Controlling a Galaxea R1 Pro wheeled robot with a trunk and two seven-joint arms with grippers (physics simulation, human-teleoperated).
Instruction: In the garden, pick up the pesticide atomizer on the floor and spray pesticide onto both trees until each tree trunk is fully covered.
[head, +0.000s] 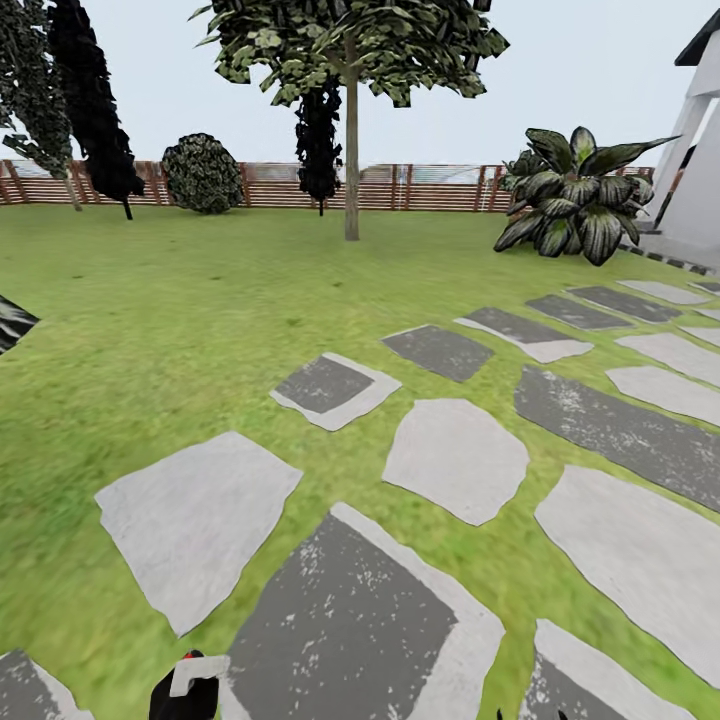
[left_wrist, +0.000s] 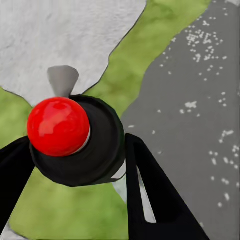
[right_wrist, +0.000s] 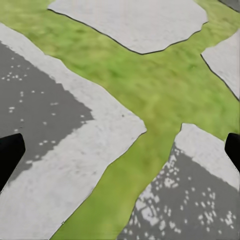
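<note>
Two arms low at the head view's bottom edge. Left gripper (left_wrist: 75, 150) clenched on the pesticide atomizer (left_wrist: 80, 145), black fingers (left_wrist: 150, 195) pressed to either side of its dark body; red dot on cap faces the wrist camera. In the head view the atomizer (head: 190, 685) sits at bottom left, over grass beside a stepping slab (head: 350, 620). Centre, far across the lawn (head: 150, 300): one tree trunk (head: 352, 170) before the fence (head: 430, 187). Right: striped-leaf plant (head: 575, 195). Right gripper (right_wrist: 120, 150) released, fingertips spread wide above slabs and grass.
</note>
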